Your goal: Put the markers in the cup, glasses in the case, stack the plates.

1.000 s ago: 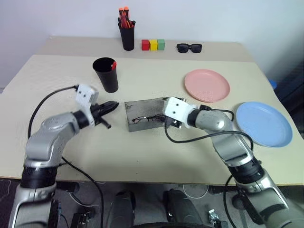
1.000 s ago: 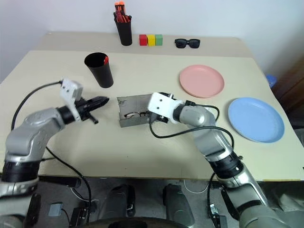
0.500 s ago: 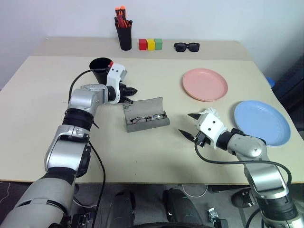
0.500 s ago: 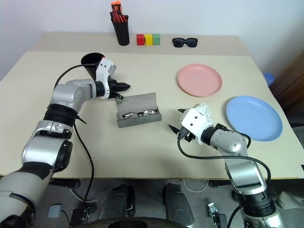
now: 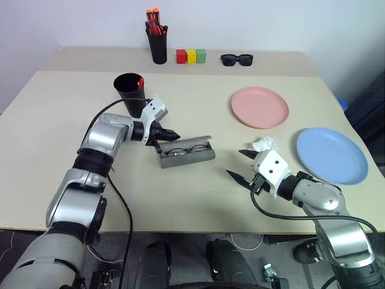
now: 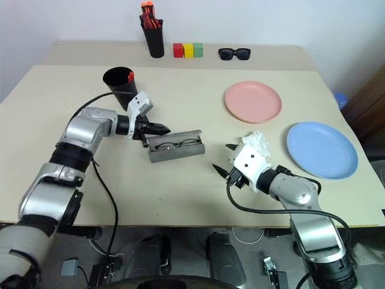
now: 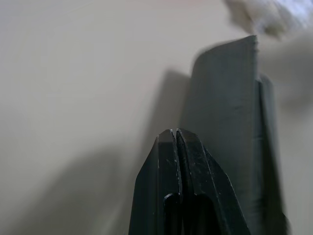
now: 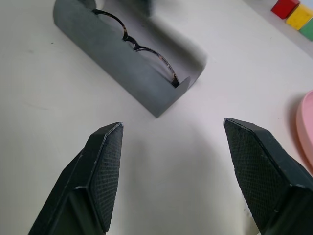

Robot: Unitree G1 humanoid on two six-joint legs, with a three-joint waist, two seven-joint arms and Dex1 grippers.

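- Since the earlier frames the left gripper (image 5: 171,133) has come in from the open table (image 5: 60,150) on the left to the back of the case (image 5: 187,152); the lid, then lying well open, now stands partly folded over; the right gripper (image 5: 241,164) has drawn back from the case toward the table's near edge.
- Left gripper: fingers pressed together, holding nothing; its tip is at the lid's left rear edge, apparently pushing it; contact cannot be confirmed.
- Right gripper: jaws wide apart, empty, well clear of the case, beside a crumpled white tissue (image 5: 262,144).
- Glasses (image 8: 142,49): lying inside the case, frame visible above the front wall.
- Cup (image 5: 132,93): behind the left arm; a red marker (image 5: 141,82) shows at its rim; the second marker cannot be made out.
- Pink plate (image 5: 261,107) and blue plate (image 5: 332,155): apart, unstacked.
- Judgement: step in hand is closing the case; next move calls for pressing the lid down flat without shifting the case; plates appear to remain.
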